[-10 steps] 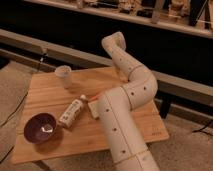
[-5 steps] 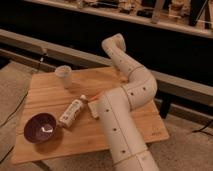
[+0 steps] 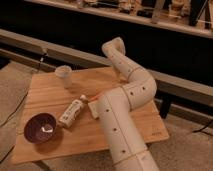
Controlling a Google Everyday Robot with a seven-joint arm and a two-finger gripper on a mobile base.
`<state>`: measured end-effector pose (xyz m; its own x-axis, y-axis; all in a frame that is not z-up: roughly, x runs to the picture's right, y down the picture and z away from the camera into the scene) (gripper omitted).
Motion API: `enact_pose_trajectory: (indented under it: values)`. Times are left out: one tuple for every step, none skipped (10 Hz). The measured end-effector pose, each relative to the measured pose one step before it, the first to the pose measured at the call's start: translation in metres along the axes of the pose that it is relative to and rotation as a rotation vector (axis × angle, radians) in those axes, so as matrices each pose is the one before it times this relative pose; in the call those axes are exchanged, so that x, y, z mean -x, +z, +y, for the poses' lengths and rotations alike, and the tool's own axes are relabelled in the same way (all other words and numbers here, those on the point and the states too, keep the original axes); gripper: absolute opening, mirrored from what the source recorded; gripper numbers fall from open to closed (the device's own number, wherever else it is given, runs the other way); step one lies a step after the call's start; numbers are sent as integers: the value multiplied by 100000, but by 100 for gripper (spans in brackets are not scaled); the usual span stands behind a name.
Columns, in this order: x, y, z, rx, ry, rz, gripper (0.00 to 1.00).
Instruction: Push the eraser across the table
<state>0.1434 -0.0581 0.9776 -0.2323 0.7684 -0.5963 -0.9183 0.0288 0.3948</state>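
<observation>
The eraser (image 3: 93, 109) is a small pale beige block lying near the middle of the bamboo-coloured table (image 3: 55, 92). It is partly hidden behind the thick white arm link (image 3: 117, 125) that rises from the bottom edge of the view. The arm bends at an elbow (image 3: 141, 89) and reaches up to a far joint (image 3: 115, 47) above the table's back edge. My gripper is hidden behind the arm's links and does not show.
A white tube with a pale cap (image 3: 71, 113) lies just left of the eraser. A thin orange stick (image 3: 100, 95) lies just behind the eraser. A dark purple bowl (image 3: 41, 128) sits front left and a small pale cup (image 3: 64, 75) back left. A bench runs behind the table.
</observation>
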Motion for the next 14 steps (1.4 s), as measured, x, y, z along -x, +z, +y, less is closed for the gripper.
enact_pose_trajectory:
  values:
    - [-59,72,113,1821,39,631,58]
    - [-181,276,195,5047,604,1753,58]
    - [-67,110,14,1942,136,655,58]
    - [-17,20,-36,1838,-83,418,58]
    - [31,-48,-178,1742,-329,232,58]
    - [160,-327,131,1145,-1059,-611,58]
    - [411,-807,268,1353,-1078,-1762,55]
    - [811,-1392,503,1906,-1655,-3491,45]
    - [396,-804,122,1227,-1029,-1602,34]
    - [17,-21,41,396,-877,-53,23]
    - [-99,165,64,285,-653,401,13]
    - [-238,664,-71,433,-320,1028,3]
    - [-172,479,-224,441,10,788,0]
    - [-144,444,-273,216,154,673,0]
